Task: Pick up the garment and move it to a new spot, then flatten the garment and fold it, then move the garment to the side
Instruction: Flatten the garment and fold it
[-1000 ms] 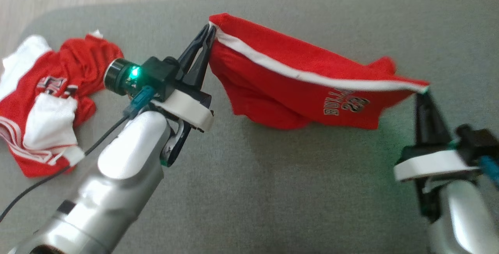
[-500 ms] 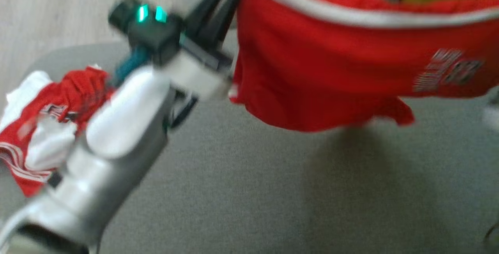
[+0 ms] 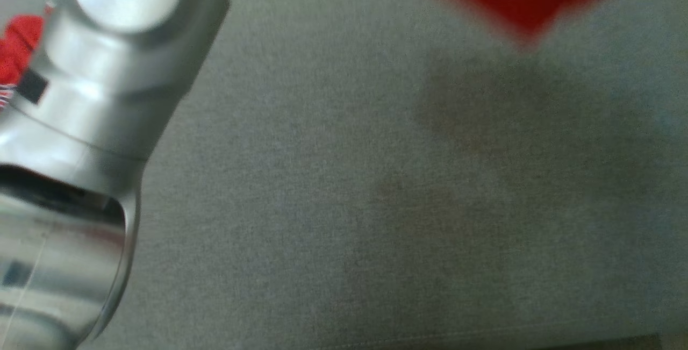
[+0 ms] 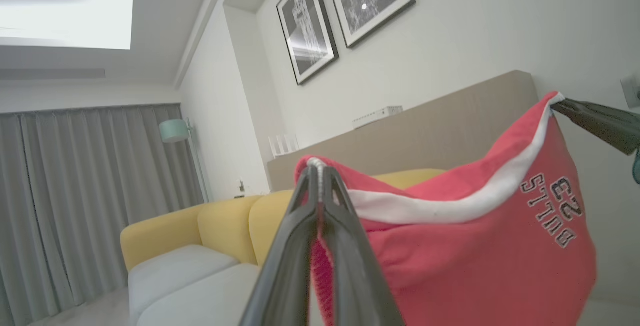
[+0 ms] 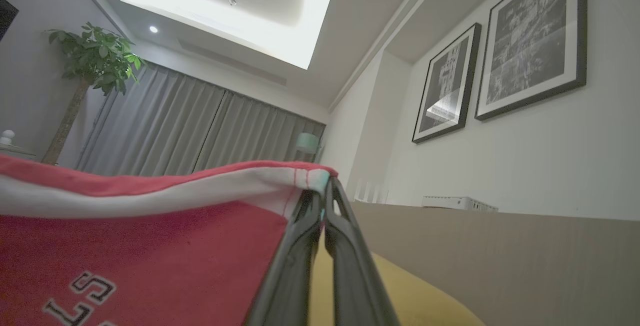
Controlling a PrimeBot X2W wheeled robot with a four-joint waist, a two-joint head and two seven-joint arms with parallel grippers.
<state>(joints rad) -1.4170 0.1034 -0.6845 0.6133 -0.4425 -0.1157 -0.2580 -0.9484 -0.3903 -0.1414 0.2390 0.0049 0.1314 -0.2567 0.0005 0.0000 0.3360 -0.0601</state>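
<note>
So, above the grey cushion [image 3: 376, 205], the red garment [image 4: 450, 266] hangs stretched in mid-air, left gripper [image 4: 318, 171] and right gripper [image 5: 325, 188] each clamped tight on a corner of its white band. Pickup looks done; laying flat, folding, shifting aside all remain.

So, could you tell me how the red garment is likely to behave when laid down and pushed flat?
Probably floppy: the red garment sags in a curve between the left fingers and right fingers. Likely light, since two corner pinches carry it. Its slack hang suggests bunching when pushed.
</note>
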